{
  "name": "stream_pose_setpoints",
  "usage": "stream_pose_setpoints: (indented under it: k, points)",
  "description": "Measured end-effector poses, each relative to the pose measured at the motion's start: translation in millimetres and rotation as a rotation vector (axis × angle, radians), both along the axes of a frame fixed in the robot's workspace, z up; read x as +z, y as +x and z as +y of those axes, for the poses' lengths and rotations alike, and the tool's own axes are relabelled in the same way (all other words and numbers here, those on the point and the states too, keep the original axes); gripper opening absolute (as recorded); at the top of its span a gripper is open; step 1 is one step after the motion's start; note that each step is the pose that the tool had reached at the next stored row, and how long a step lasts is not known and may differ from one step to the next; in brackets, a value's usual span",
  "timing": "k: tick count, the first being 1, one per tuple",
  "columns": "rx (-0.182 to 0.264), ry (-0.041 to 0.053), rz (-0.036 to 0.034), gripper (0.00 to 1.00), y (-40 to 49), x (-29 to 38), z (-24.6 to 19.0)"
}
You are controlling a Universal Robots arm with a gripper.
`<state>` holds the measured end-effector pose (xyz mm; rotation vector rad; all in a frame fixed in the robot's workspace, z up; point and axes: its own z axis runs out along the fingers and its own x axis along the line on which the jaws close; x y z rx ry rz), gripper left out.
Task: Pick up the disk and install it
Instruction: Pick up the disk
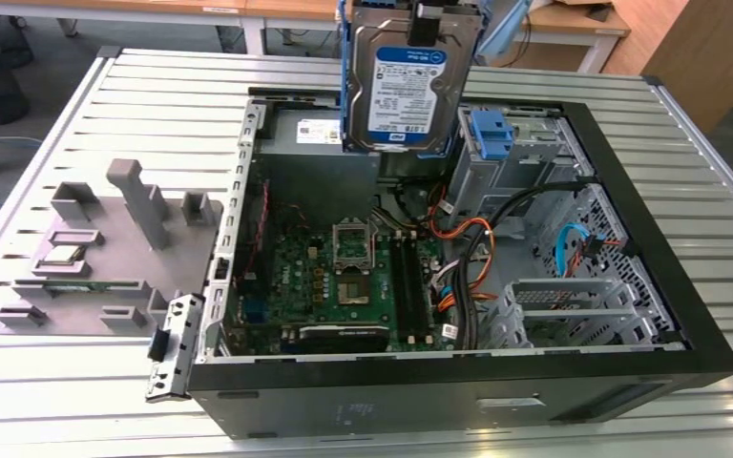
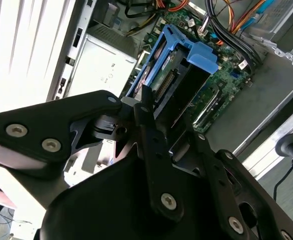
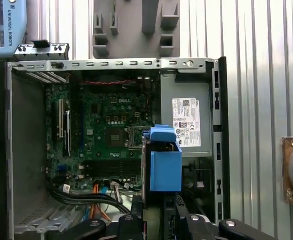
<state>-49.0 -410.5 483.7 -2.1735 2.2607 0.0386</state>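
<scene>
I am holding the disk (image 1: 405, 86) clamped in the gripper (image 2: 144, 107) above the computer case (image 1: 469, 396), judging it needs squaring to the drive cage (image 1: 519, 157).

Claw (image 2: 135, 106), aimed downward, clamps the disk (image 2: 169, 75).

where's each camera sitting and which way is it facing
First wrist view: on the arm above the open black computer case, looking straight down past the disk, a silver metal hard drive in a blue carrier; the gripper shows.
Second wrist view: close behind the gripper, looking along its black linkage to the disk and green motherboard.
Exterior view: off the arm, looking down over the case on the slatted metal table; the gripper holds the disk aloft.
Shared: all three show the disk and case.
</scene>
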Motion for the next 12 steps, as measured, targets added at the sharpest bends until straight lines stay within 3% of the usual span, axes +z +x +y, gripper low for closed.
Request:
stream_pose_setpoints:
  k: [7,12]
  points:
    - [0.000,-0.0029,0.0000,0.35,0.2,0.0,-12.6]
    - [0.000,-0.0047,0.0000,0.35,0.3,0.0,-25.0]
